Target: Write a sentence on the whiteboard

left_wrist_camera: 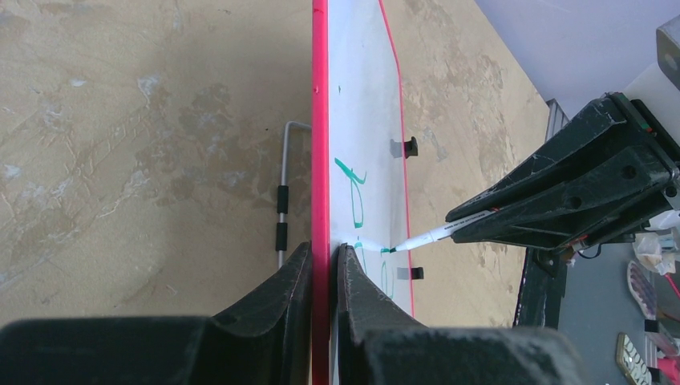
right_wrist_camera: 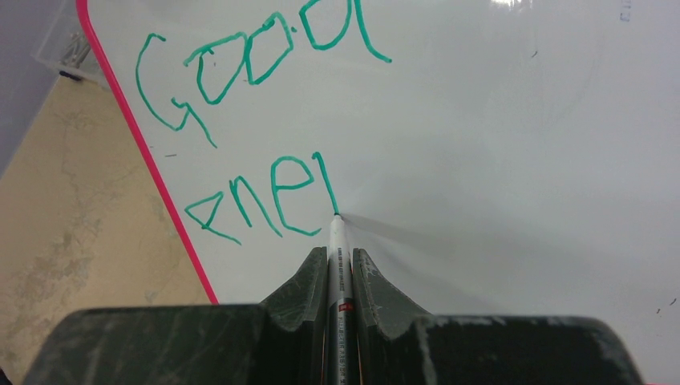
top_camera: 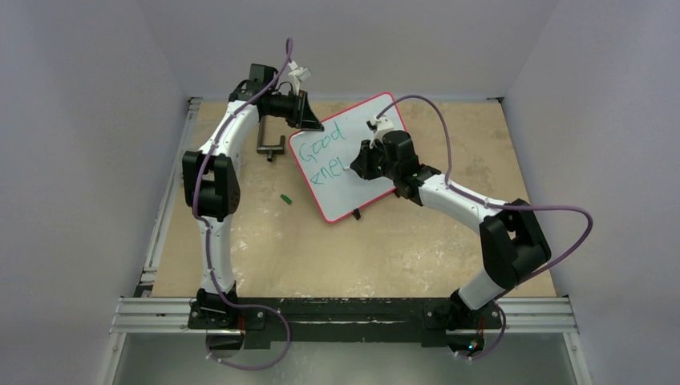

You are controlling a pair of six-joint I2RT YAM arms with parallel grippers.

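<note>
My left pincer point(left_wrist_camera: 324, 250) is clenched on the red edge of the whiteboard point(top_camera: 345, 196), which sits askew on the tan table point(top_camera: 265, 241) in the upper middle of the overhead view. My right pincer point(right_wrist_camera: 339, 255) grasps a white-barrelled marker point(right_wrist_camera: 336, 233). Its tip touches the board at the end of the green sentence point(right_wrist_camera: 273, 192), which so far reads "Good" above "ene" and one upright stroke.

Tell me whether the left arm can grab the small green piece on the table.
Probably not yet: the left claw is shut on the edge of the whiteboard, though the green piece lies in the open.
</note>
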